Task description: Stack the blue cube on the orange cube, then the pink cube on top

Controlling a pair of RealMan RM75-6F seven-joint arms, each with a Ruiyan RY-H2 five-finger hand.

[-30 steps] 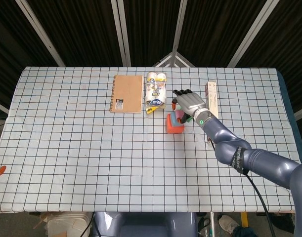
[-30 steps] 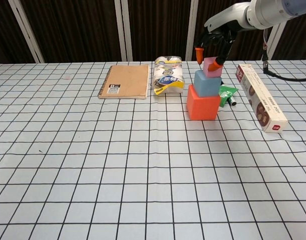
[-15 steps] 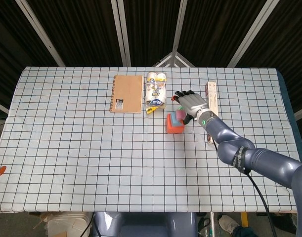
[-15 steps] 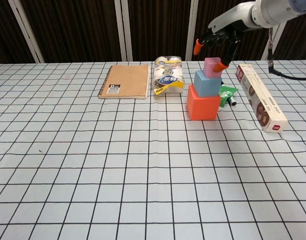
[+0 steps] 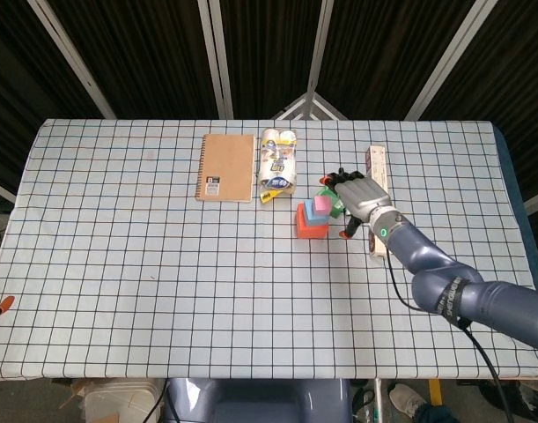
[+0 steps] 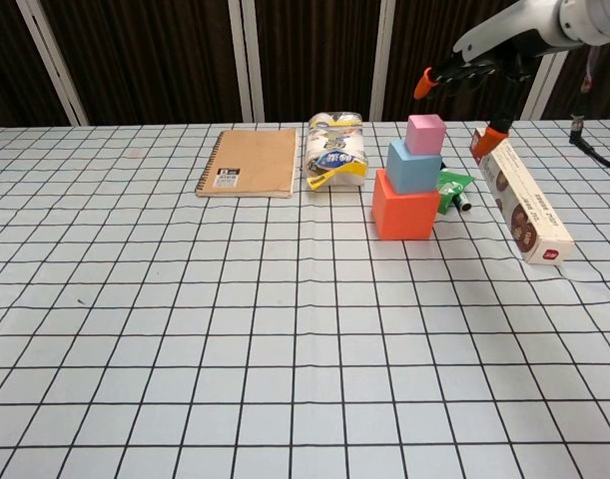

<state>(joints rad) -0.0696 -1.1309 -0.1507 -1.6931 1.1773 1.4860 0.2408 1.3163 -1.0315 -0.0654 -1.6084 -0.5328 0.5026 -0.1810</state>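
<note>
Above the far right part of the table, the right hand (image 6: 481, 78) hangs in the air with its orange-tipped fingers (image 6: 423, 84) spread apart and nothing between them. It is raised higher than the stack and lies to the stack's right, clear of it; no finger touches any cube. Directly leftward and below the hand stands the small pink cube (image 6: 424, 135), which rests on the mid-sized blue cube (image 6: 413, 167), which in turn rests on the large orange cube (image 6: 403, 206). The tower reads upright in the chest view, each block seated slightly toward the back right of the one beneath. Of the left hand only a fingertip appears, at the left edge of the head view.

Judgement: both placements look complete, so the only remaining move is withdrawal, and it should go up and to the right, away from the tower. Just beside the hand on that side lies a long white printed carton (image 6: 519, 195), lengthwise toward the camera, with a green packet (image 6: 449, 190) between it and the stack.
</note>
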